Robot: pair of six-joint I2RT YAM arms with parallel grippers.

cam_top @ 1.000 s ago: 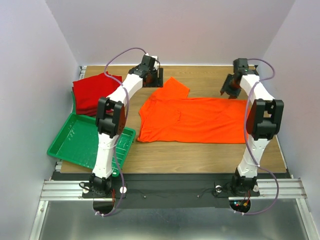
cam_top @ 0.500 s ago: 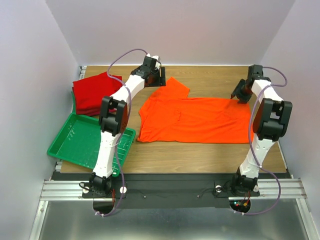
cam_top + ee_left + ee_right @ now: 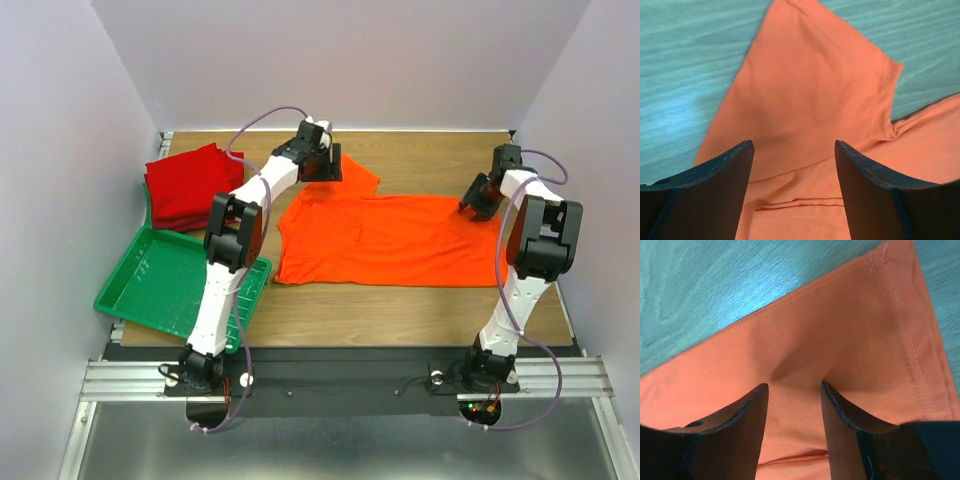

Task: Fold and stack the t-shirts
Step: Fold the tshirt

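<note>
The folded red t-shirts (image 3: 185,185) sit stacked far left. Your left gripper (image 3: 792,145) has slid right over the far sleeve (image 3: 810,85) of the orange t-shirt (image 3: 390,240), jaws apart. Your right gripper (image 3: 792,385) has dropped onto its far right hem corner, jaws apart, cloth puckering between them. Both look ready to pinch for a fold.

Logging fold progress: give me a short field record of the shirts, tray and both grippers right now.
orange t-shirt: spread flat, unfolded, mid-table
red t-shirts: folded stack, far left corner
green tray: near left, beside the left arm
left gripper: open, above the orange t-shirt's far sleeve
right gripper: open, tips on puckered cloth by the hem corner
</note>
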